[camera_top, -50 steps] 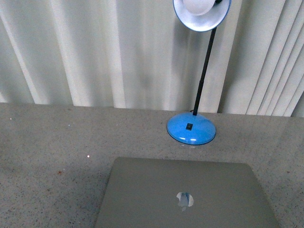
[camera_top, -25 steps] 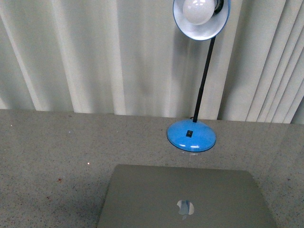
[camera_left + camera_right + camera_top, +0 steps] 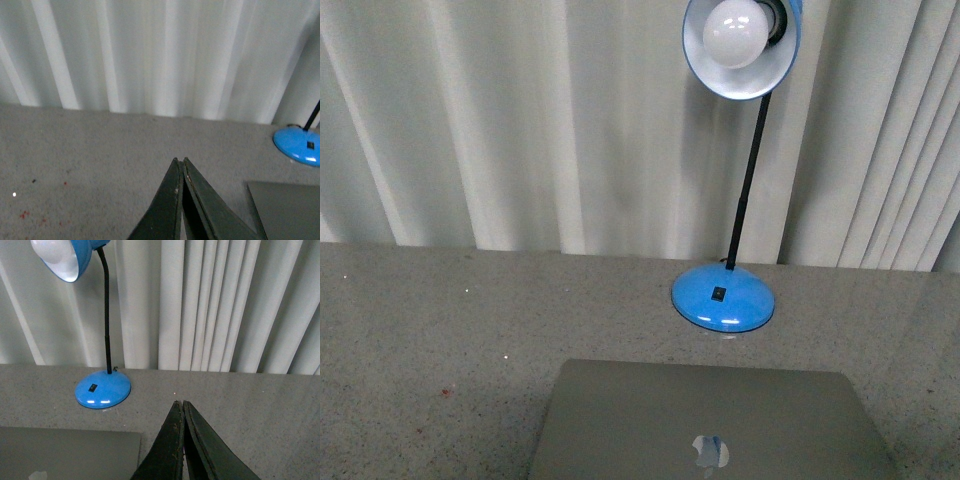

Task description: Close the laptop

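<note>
The silver-grey laptop [image 3: 710,420] shows only its lid's outside with the shiny apple logo [image 3: 710,451], at the bottom of the front view. Its screen and keys are hidden. Neither arm shows in the front view. A corner of the lid shows in the left wrist view [image 3: 290,210] and in the right wrist view [image 3: 65,452]. My left gripper [image 3: 179,161] is shut and empty, over the table beside the lid. My right gripper [image 3: 179,403] is shut and empty, over the table on the lid's other side.
A blue desk lamp stands behind the laptop: round base [image 3: 723,297], black stalk, shade with a white bulb [image 3: 740,35] overhead. It shows in the right wrist view [image 3: 102,388] too. Grey speckled table [image 3: 440,330]. White curtain [image 3: 520,120] runs along the back.
The front view has shifted: the laptop lid and the lamp sit lower in the picture than a second ago, and more of the bulb shows.
</note>
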`<action>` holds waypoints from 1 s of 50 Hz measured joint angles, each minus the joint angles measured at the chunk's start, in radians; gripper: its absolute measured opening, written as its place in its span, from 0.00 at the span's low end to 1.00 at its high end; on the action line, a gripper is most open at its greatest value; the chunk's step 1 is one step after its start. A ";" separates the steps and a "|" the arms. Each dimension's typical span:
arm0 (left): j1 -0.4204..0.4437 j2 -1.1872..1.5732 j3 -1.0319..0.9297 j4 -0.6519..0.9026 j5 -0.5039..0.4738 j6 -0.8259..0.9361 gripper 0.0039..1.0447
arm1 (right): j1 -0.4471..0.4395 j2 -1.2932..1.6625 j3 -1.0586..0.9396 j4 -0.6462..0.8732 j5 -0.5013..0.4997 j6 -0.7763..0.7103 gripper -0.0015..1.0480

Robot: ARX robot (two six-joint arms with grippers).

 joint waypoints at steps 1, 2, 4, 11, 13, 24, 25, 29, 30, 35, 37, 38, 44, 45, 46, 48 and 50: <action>-0.010 -0.010 0.000 -0.006 -0.002 0.000 0.03 | 0.000 -0.010 -0.004 -0.006 0.000 0.000 0.03; -0.014 -0.014 0.000 -0.011 -0.003 0.000 0.03 | 0.000 -0.019 -0.007 -0.011 0.000 0.000 0.03; -0.025 -0.034 0.000 -0.027 -0.003 0.000 0.03 | 0.000 -0.037 -0.013 -0.021 0.000 0.000 0.03; -0.034 -0.113 0.000 -0.101 -0.004 0.000 0.03 | 0.000 -0.100 -0.032 -0.064 0.000 0.001 0.03; -0.034 -0.134 0.000 -0.123 -0.005 0.000 0.03 | 0.000 -0.121 -0.037 -0.078 0.000 0.001 0.03; -0.034 -0.213 0.000 -0.201 -0.005 0.000 0.03 | 0.000 -0.185 -0.076 -0.096 0.000 0.002 0.03; -0.034 -0.220 0.000 -0.208 -0.005 0.000 0.03 | 0.000 -0.191 -0.076 -0.099 0.000 0.002 0.03; -0.034 -0.241 0.000 -0.230 -0.005 0.000 0.03 | 0.000 -0.218 -0.076 -0.125 0.000 0.002 0.03; -0.034 -0.247 0.000 -0.235 -0.005 0.000 0.03 | 0.000 -0.225 -0.076 -0.132 0.000 0.002 0.03; -0.034 -0.274 0.000 -0.261 -0.005 0.000 0.03 | 0.000 -0.260 -0.076 -0.164 0.000 0.002 0.03; -0.034 -0.284 0.000 -0.272 -0.005 0.000 0.03 | 0.000 -0.274 -0.076 -0.178 0.000 0.002 0.03; -0.034 -0.289 0.000 -0.277 -0.005 0.000 0.03 | 0.000 -0.280 -0.076 -0.185 0.000 0.002 0.03; -0.034 -0.323 0.000 -0.311 -0.005 0.000 0.03 | 0.000 -0.322 -0.076 -0.228 0.000 0.002 0.03; -0.034 -0.333 0.000 -0.321 -0.005 0.000 0.03 | 0.000 -0.330 -0.076 -0.236 0.000 0.002 0.03; -0.034 -0.359 0.000 -0.349 -0.005 0.000 0.03 | 0.000 -0.338 -0.076 -0.244 0.000 0.002 0.03; -0.034 -0.439 0.000 -0.463 -0.005 0.000 0.03 | 0.000 -0.352 -0.076 -0.256 0.000 0.002 0.03; -0.034 -0.480 0.000 -0.487 -0.006 0.000 0.03 | 0.000 -0.363 -0.076 -0.268 0.000 0.002 0.03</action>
